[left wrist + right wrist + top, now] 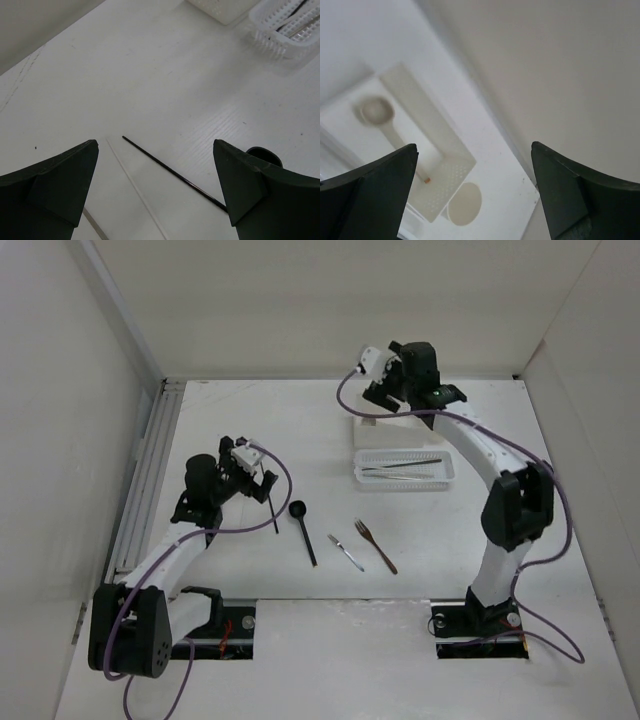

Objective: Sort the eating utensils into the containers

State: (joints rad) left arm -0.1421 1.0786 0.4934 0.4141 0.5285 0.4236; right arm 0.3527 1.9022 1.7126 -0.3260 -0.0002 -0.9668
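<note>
Left wrist view: left hand [155, 150] is spread wide, nothing gripped; the flat-lying chopstick [170, 170] could easily be skidded across the worktop [150, 75].

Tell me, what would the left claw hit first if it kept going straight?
Likely the back wall ahead of the open left gripper; depth is unclear, so perhaps bare table short of it.
</note>
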